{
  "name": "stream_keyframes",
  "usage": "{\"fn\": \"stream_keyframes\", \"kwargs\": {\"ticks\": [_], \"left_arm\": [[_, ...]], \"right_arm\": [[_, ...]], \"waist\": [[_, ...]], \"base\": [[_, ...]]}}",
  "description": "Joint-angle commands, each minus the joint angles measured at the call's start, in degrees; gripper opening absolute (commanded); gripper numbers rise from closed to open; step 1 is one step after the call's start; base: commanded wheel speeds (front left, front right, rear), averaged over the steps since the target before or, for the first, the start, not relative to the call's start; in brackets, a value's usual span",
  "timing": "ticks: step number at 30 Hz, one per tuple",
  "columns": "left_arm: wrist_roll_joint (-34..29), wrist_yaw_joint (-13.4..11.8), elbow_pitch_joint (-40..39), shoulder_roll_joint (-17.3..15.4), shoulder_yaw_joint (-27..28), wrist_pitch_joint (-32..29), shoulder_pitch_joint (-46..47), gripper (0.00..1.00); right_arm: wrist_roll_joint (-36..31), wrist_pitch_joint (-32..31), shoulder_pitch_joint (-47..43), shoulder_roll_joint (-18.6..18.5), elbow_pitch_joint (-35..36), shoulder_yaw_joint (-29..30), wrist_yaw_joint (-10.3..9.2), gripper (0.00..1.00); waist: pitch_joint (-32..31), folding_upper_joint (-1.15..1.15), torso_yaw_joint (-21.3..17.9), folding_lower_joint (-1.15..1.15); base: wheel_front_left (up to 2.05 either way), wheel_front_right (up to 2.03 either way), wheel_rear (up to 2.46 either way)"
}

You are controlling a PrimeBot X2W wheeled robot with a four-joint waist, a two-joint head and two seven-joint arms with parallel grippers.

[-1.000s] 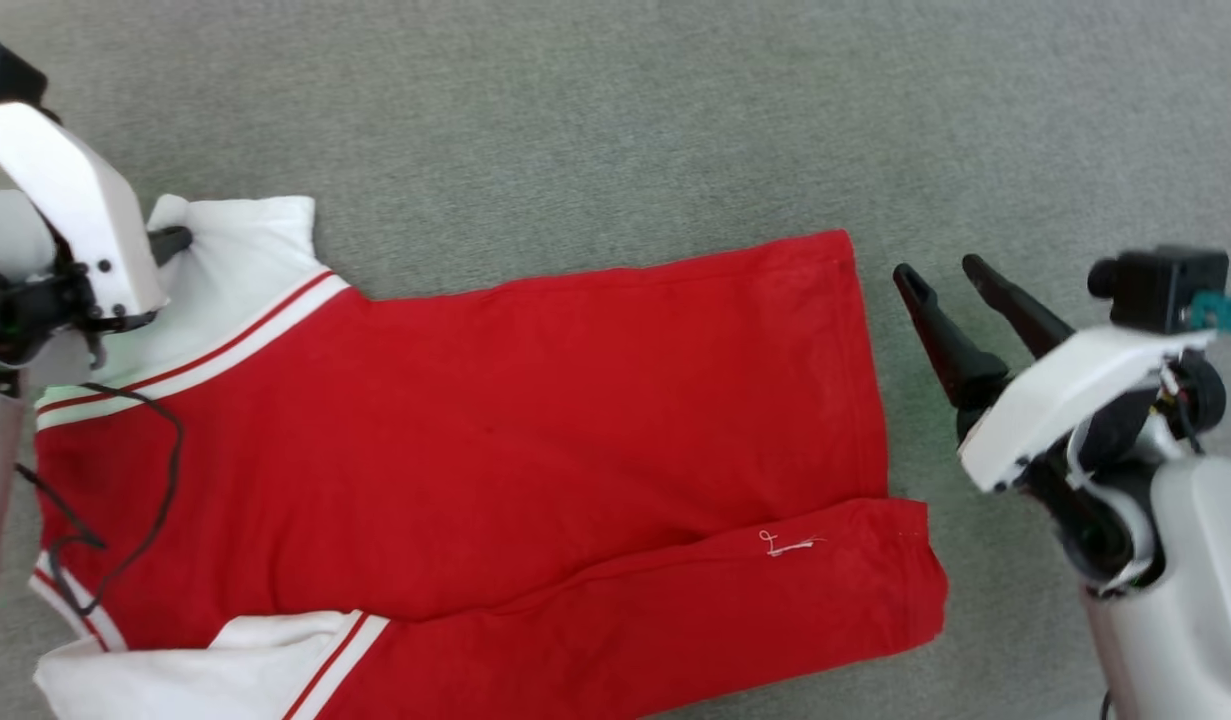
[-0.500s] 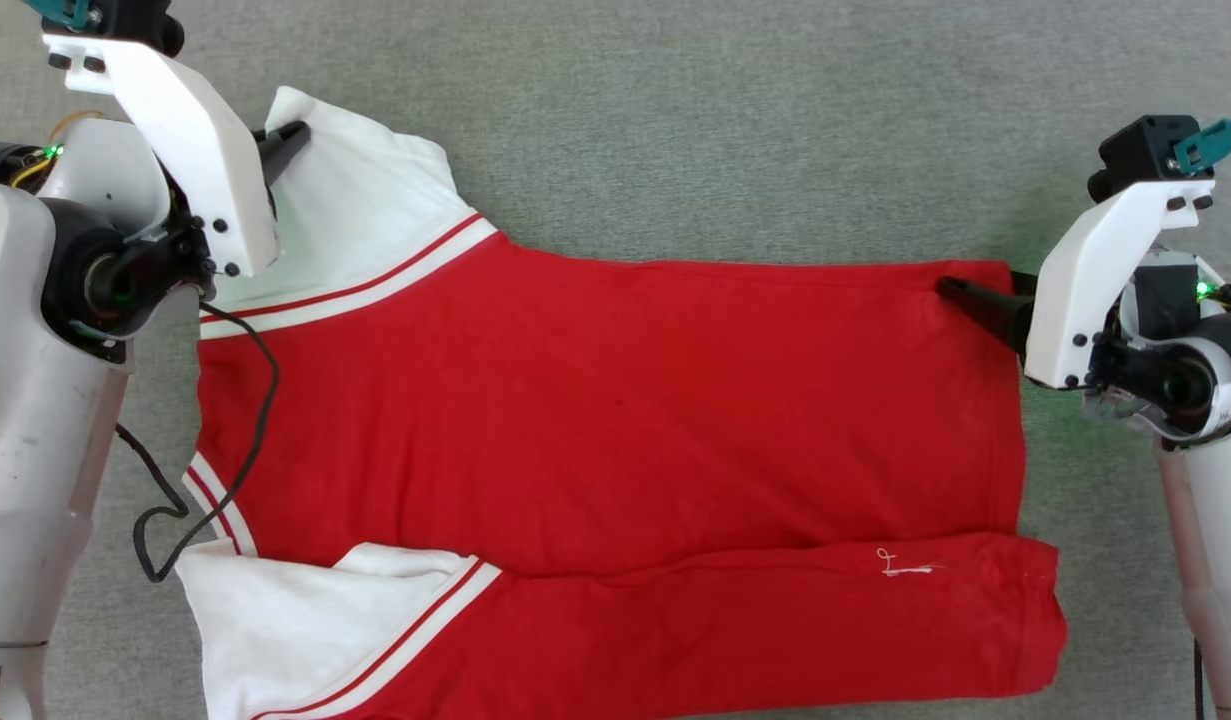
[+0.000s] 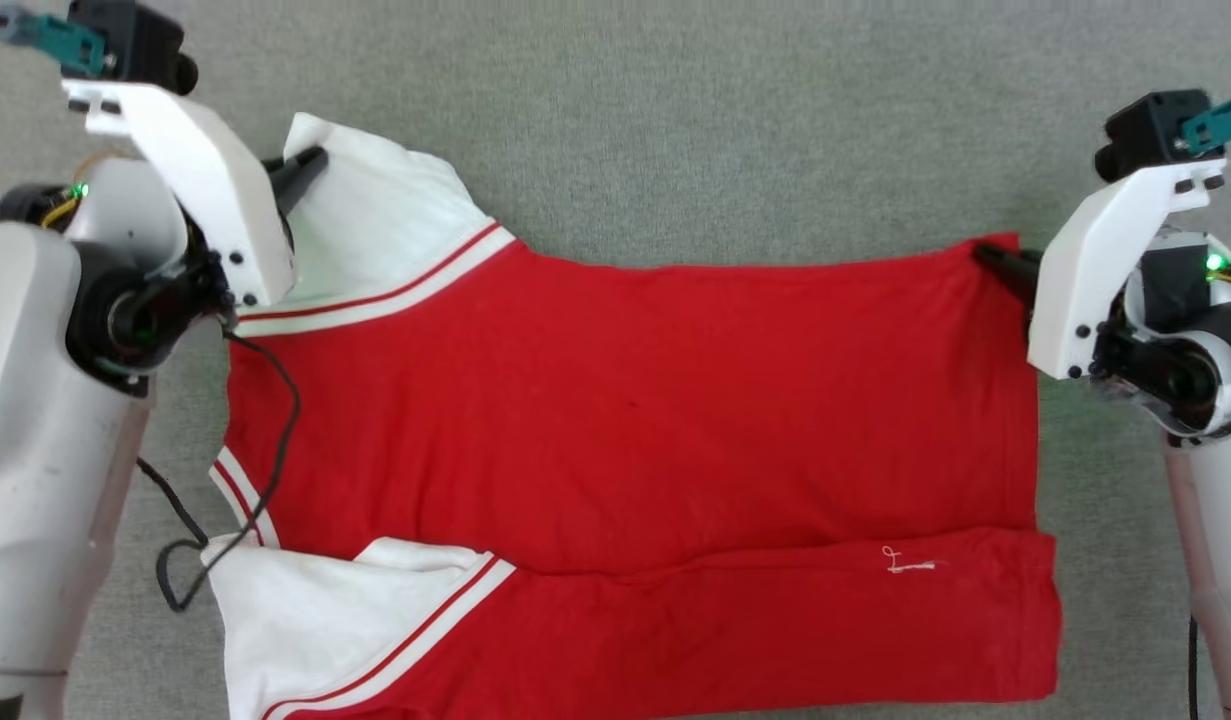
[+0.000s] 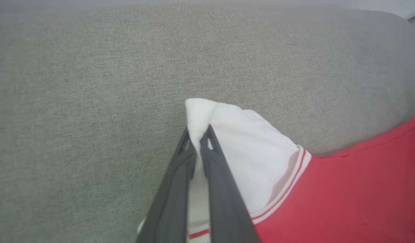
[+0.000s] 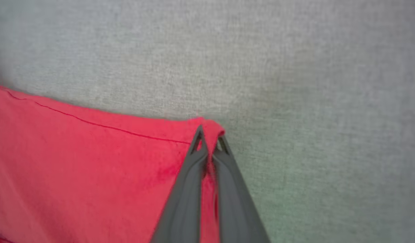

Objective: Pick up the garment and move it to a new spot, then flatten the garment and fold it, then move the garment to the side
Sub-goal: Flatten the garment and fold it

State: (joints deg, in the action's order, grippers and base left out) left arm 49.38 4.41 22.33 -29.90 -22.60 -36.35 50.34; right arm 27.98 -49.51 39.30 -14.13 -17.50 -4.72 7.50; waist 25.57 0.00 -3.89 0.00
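The garment (image 3: 625,420) is a red T-shirt with white sleeves and red-white stripe trim, spread sideways across the grey surface with its plain face up; a near strip (image 3: 775,620) is folded over along the bottom edge. My left gripper (image 3: 310,165) is shut on the tip of the far white sleeve (image 4: 247,155), the cloth pinched between its fingertips (image 4: 197,133). My right gripper (image 3: 985,255) is shut on the far hem corner (image 5: 210,130) of the red body. The fabric between both grippers lies slack. No print is visible.
The grey fabric surface (image 3: 675,120) extends beyond the garment on the far side. A black cable (image 3: 275,420) loops from my left arm over the garment's collar end. A small white thread (image 3: 910,565) lies on the folded strip.
The right gripper, open beside the hem one second ago, has shut on the hem corner. The left gripper has lifted the far sleeve's tip; the head camera has shifted.
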Motion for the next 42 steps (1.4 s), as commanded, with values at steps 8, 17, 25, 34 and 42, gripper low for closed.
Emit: {"fn": "stream_keyframes", "kwargs": {"ticks": [8,17,25,34,42], "left_arm": [[3.57,-1.15,-6.74,0.06,3.89,9.58,-17.83,0.00],[5.12,-5.74,-13.74,1.55,4.15,14.01,-35.95,0.00],[6.17,-8.71,-16.42,2.91,3.80,16.11,-47.29,0.00],[1.98,-11.09,-15.80,4.32,3.09,23.25,-52.53,1.00],[-5.39,-13.61,-20.36,5.10,3.53,34.61,-52.94,1.00]], "right_arm": [[0.29,5.79,-12.14,-1.59,6.23,1.68,-0.01,0.00],[1.73,7.25,-25.53,-0.76,8.55,5.24,-0.02,0.00],[2.14,9.65,-35.26,0.77,8.32,8.57,-0.03,0.00],[1.58,14.91,-41.17,2.06,9.49,8.58,-0.02,1.00],[-0.50,15.59,-44.02,0.54,19.05,11.92,-0.02,1.00]], "waist": [[-11.92,0.00,2.29,0.00],[-17.62,0.00,4.44,0.00],[-20.08,0.00,4.78,0.00],[-22.83,0.00,3.89,0.00],[-26.33,0.00,3.76,0.00]], "base": [[0.00,0.00,0.00],[0.00,0.00,0.00],[0.00,0.00,0.00],[0.00,0.00,0.00],[0.00,0.00,0.00]]}}
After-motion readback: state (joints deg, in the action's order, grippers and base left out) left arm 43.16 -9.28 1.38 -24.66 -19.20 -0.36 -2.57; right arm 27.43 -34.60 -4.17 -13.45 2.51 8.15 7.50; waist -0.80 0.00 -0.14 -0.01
